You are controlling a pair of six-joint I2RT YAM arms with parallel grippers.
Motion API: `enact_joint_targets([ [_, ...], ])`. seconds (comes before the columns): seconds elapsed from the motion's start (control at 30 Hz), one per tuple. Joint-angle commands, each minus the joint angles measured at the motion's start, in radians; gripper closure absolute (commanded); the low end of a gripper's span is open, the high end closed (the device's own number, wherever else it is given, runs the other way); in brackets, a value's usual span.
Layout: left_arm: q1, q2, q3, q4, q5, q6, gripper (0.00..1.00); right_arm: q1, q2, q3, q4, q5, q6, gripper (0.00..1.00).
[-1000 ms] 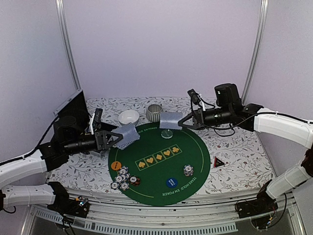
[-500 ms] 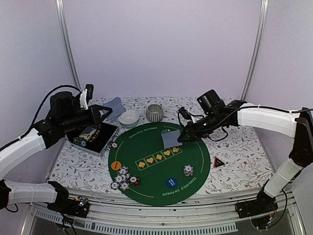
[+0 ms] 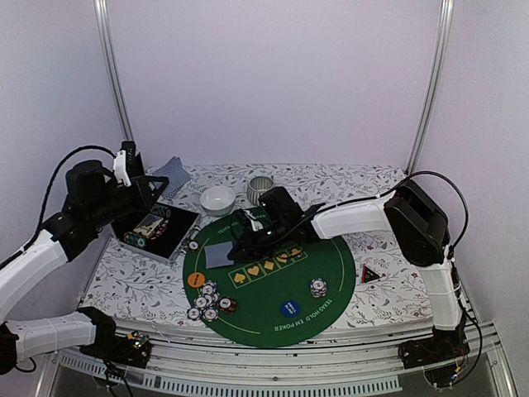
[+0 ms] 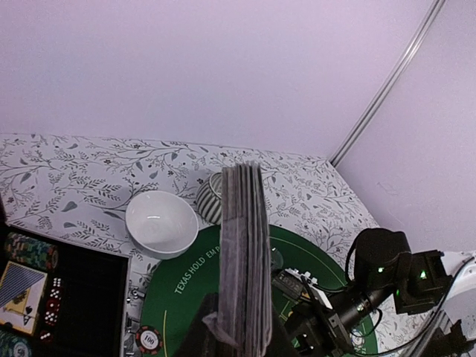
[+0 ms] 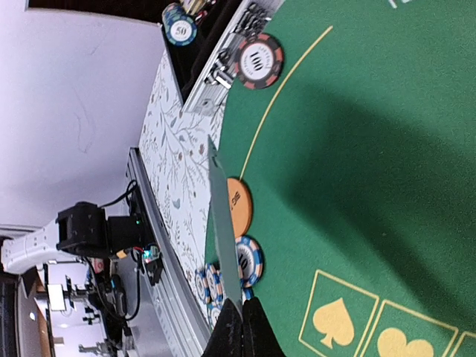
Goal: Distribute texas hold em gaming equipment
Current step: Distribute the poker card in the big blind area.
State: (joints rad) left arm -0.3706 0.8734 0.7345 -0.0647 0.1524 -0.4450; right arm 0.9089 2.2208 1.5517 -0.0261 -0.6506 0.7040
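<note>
Left gripper: clenched on a stack of grey-blue-backed cards, raised above the open black case, with the white bowl and striped bowl to its right. Right gripper: pinching a single card low over the left part of the green mat, its arm stretched across the mat's far half. Near that card: orange disc, heap of striped chips; farther right, blue disc, small chip stack, red-black triangle off the mat.
</note>
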Motion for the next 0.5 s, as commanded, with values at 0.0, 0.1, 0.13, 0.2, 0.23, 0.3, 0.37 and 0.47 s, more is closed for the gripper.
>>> enact_joint_targets([
  [0.0,0.049,-0.033,-0.022,0.045,0.036,-0.003,1.00,-0.009,0.076,0.034,0.184,0.047,0.202,0.98],
  [0.1,0.055,-0.045,-0.028,0.046,0.045,-0.003,1.00,0.004,0.117,0.069,0.202,0.054,0.264,0.98],
  [0.13,0.054,-0.047,-0.030,0.047,0.048,-0.004,1.00,0.011,0.150,0.083,0.203,0.055,0.272,0.98],
  [0.2,0.055,-0.046,-0.032,0.048,0.053,-0.006,1.00,0.022,0.179,0.105,0.204,0.062,0.293,0.97],
  [0.23,0.055,-0.045,-0.031,0.048,0.056,-0.006,1.00,0.025,0.185,0.106,0.204,0.074,0.300,0.97],
  [0.3,0.056,-0.043,-0.031,0.048,0.063,-0.007,1.00,0.025,0.181,0.099,0.204,0.104,0.313,0.95],
  [0.37,0.056,-0.041,-0.032,0.049,0.069,-0.006,1.00,0.026,0.169,0.087,0.203,0.140,0.315,0.90],
  [0.47,0.055,-0.038,-0.033,0.051,0.073,-0.007,1.00,0.026,0.155,0.080,0.191,0.145,0.307,0.73],
])
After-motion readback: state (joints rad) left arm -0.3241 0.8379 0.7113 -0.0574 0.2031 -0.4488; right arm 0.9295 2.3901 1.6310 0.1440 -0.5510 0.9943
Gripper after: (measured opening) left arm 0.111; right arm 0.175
